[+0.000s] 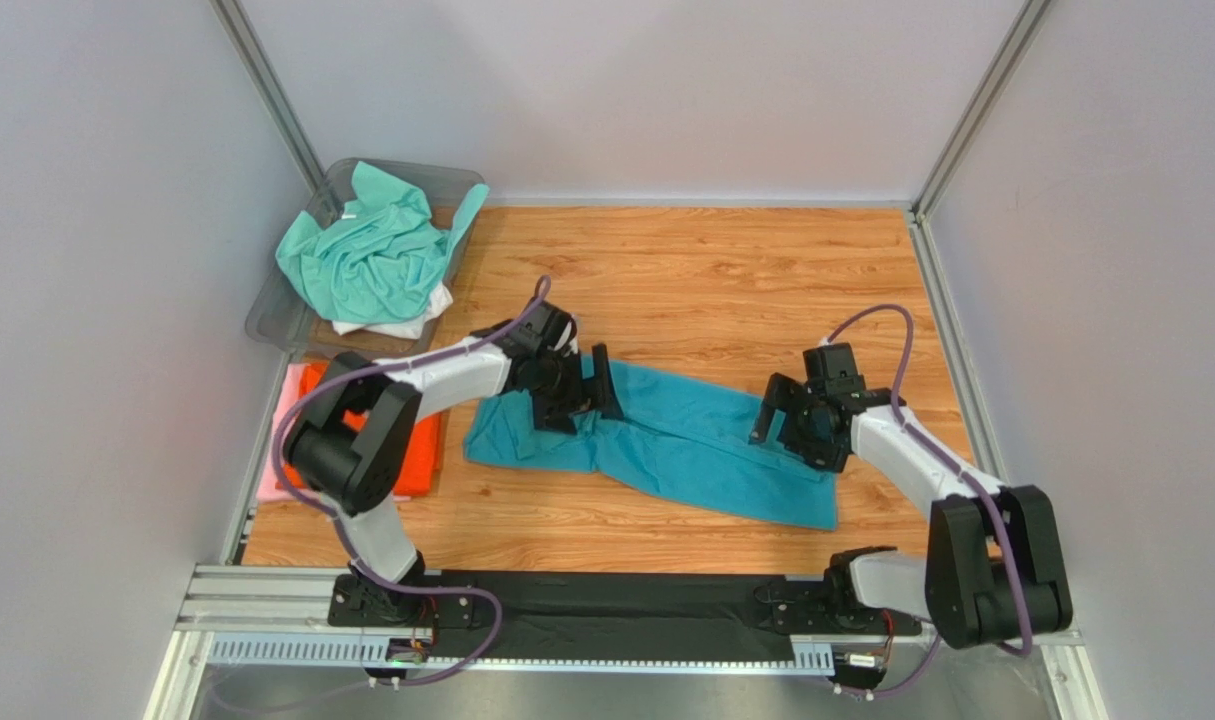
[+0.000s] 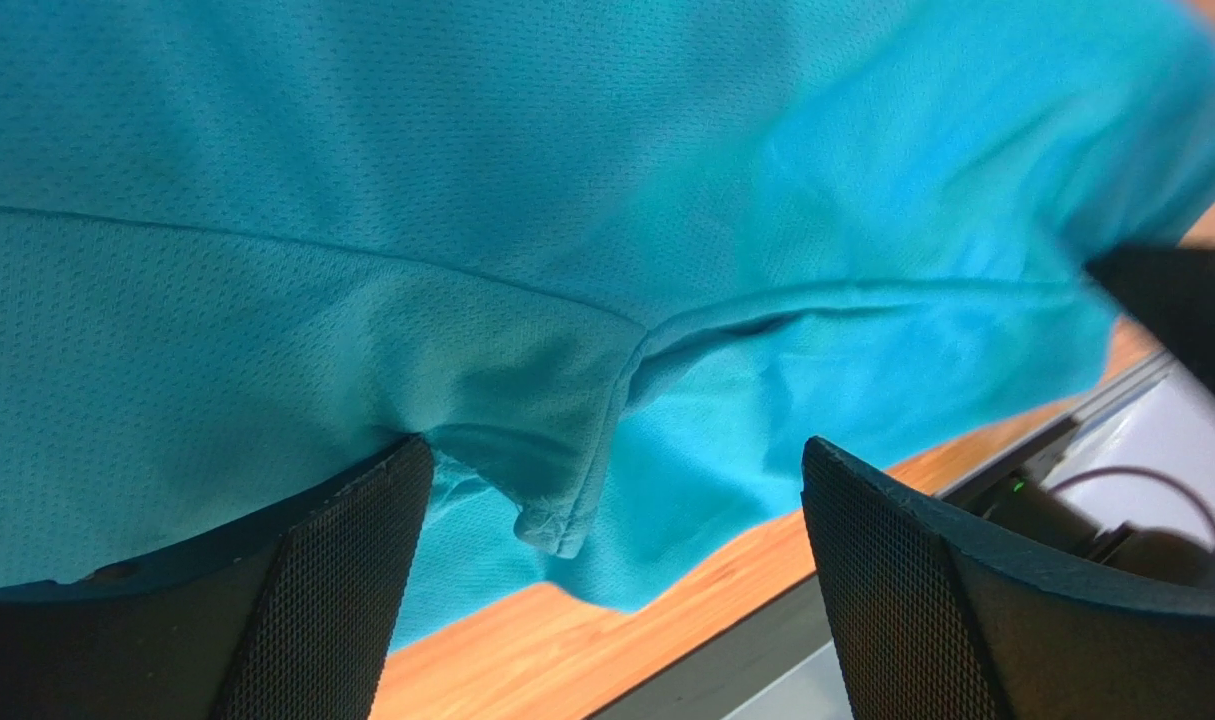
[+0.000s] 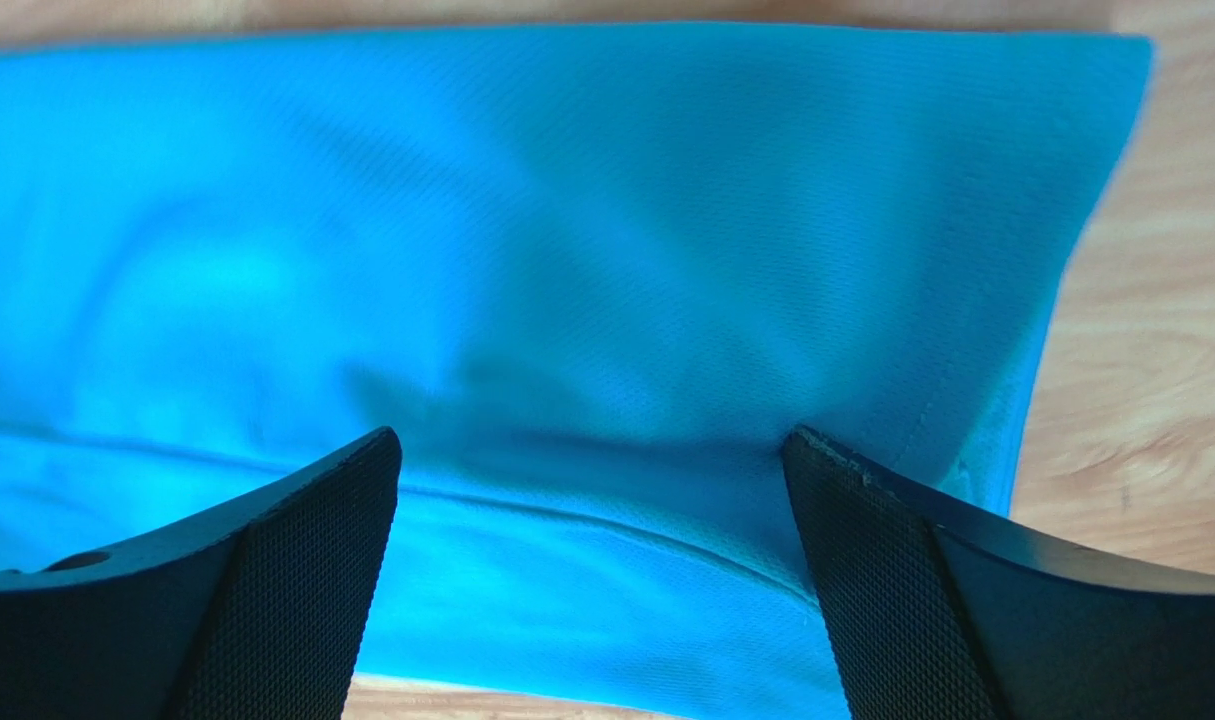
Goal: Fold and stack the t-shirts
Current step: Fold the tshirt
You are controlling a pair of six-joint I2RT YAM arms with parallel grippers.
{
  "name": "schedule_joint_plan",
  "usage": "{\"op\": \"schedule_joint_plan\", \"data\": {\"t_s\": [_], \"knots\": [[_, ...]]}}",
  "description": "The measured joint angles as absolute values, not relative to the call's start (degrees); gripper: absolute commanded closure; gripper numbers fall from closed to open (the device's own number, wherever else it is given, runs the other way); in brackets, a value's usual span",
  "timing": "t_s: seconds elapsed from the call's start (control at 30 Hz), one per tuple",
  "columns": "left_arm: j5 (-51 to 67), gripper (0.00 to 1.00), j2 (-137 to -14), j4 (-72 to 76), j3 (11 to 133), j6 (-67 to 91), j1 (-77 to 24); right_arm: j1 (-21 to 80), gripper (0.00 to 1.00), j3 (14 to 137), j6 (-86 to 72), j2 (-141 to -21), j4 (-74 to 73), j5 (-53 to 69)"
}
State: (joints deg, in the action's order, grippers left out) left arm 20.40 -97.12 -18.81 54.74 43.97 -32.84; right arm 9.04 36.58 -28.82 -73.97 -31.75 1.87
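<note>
Teal-blue mesh-knit t-shirt (image 1: 688, 438) lies as a long band mid-frame on the wooden table (image 1: 718, 285).
The left gripper (image 1: 583, 393) sits at the band's left end and the right gripper (image 1: 774, 420) at its right, jaws spread wide with nothing pinched. The cloth looks light, limp and wrinkle-prone, and the hemmed edges and corners likely offer the surest pinch.

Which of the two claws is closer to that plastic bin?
Left. The left gripper is over the end of the teal shirt nearest the bin; the right gripper is at its far end.
</note>
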Motion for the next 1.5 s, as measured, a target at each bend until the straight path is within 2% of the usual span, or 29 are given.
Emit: {"op": "schedule_joint_plan", "data": {"t_s": [0.17, 0.37, 0.47, 0.63, 0.87, 1.07, 1.1, 1.13, 1.23, 1.33, 1.5], "knots": [[19.9, 0.0, -111.3, -24.8, 74.2, 40.9, -30.0, 15.0, 0.0, 31.5, -30.4, -66.6, -31.4, 5.0], [19.4, 0.0, -127.0, -31.7, 99.4, 36.7, -28.3, 34.7, 0.0, 28.4, -35.5, -61.8, -30.8, 8.4], [19.2, 0.0, -129.9, -33.8, 104.8, 34.5, -27.9, 41.0, 0.0, 28.4, -36.2, -60.8, -32.1, 8.4], [17.7, 0.0, -129.2, -37.3, 105.8, 30.3, -27.8, 42.3, 0.01, 31.0, -33.9, -58.2, -38.1, 4.5], [15.6, 0.0, -126.0, -39.0, 105.4, 27.5, -27.3, 42.9, 0.25, 35.3, -30.0, -58.3, -40.3, 3.0], [16.0, 0.0, -126.4, -39.0, 105.3, 27.3, -25.3, 44.7, 0.42, 35.3, -30.2, -64.1, -41.4, 2.3], [16.0, 0.0, -126.7, -39.0, 105.3, 27.3, -25.0, 44.9, 0.48, 35.3, -30.3, -64.9, -41.6, 2.2], [16.0, 0.0, -126.9, -38.9, 105.2, 27.2, -24.6, 45.1, 0.58, 35.3, -30.4, -65.9, -41.7, 2.0], [16.0, 0.0, -127.9, -38.9, 104.5, 27.1, -23.5, 45.8, 0.76, 35.4, -31.2, -68.6, -43.0, 0.5], [16.6, 0.0, -128.8, -38.7, 103.9, 26.9, -22.5, 46.0, 0.86, 36.4, -32.1, -70.0, -45.8, -1.9], [17.2, 0.0, -128.8, -38.4, 103.8, 26.4, -21.2, 46.1, 0.96, 41.6, -33.1, -70.4, -52.4, -7.7]]}}
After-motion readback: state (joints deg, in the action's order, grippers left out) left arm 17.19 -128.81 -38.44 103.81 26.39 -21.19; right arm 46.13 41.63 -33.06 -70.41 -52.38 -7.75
